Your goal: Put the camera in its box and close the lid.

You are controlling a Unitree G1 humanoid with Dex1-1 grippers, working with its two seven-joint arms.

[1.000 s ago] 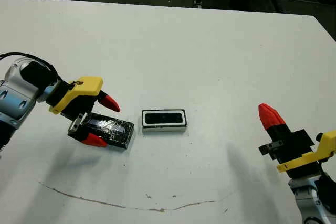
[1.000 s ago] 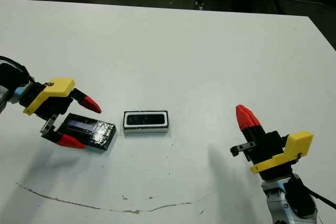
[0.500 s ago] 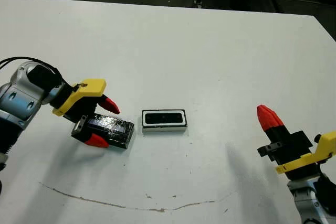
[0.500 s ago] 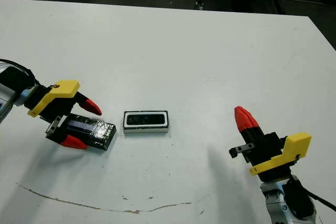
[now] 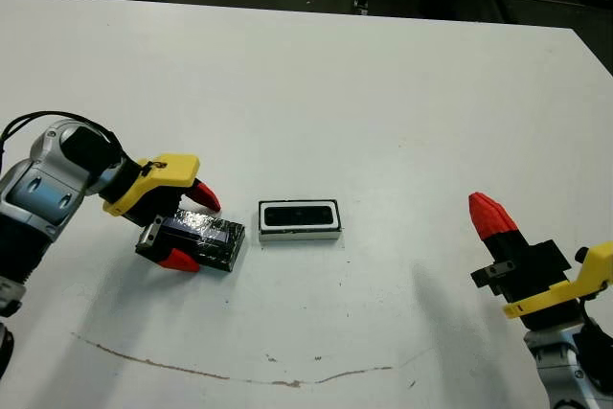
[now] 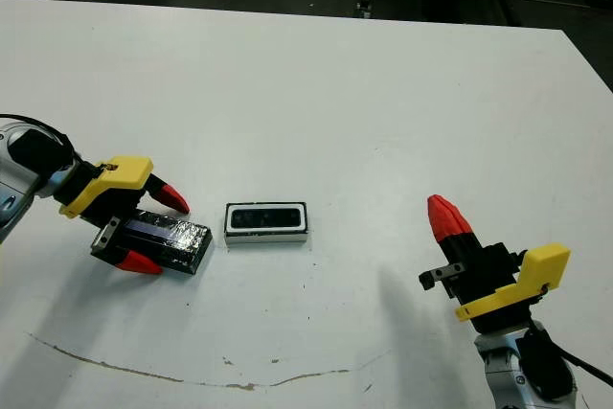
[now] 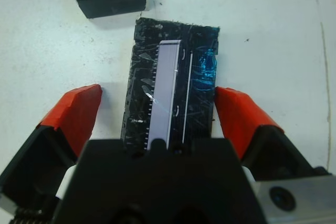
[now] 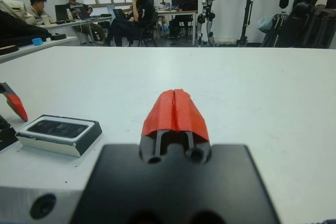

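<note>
The box [image 5: 299,219] is a small white-rimmed tray at the table's middle, and the camera [image 5: 299,216] lies inside it with its dark glossy face up. Just left of the box, the lid [image 5: 201,240] lies flat on the table as a black, shiny, crinkled slab. My left gripper [image 5: 190,227] is open and low over the lid, with one red fingertip [image 7: 73,114] on each long side of the lid [image 7: 170,93]. My right gripper [image 5: 488,214] is shut at the front right, apart from everything, and points toward the table's far side.
A thin brown curved mark [image 5: 239,371] runs across the white table near its front edge. Beyond the table's far side, several people [image 8: 139,3] sit at desks and robot stands are in the room.
My left gripper has come down and a little to the right, settling closer around the lid. The lid, the box and my right gripper have stayed in place.
</note>
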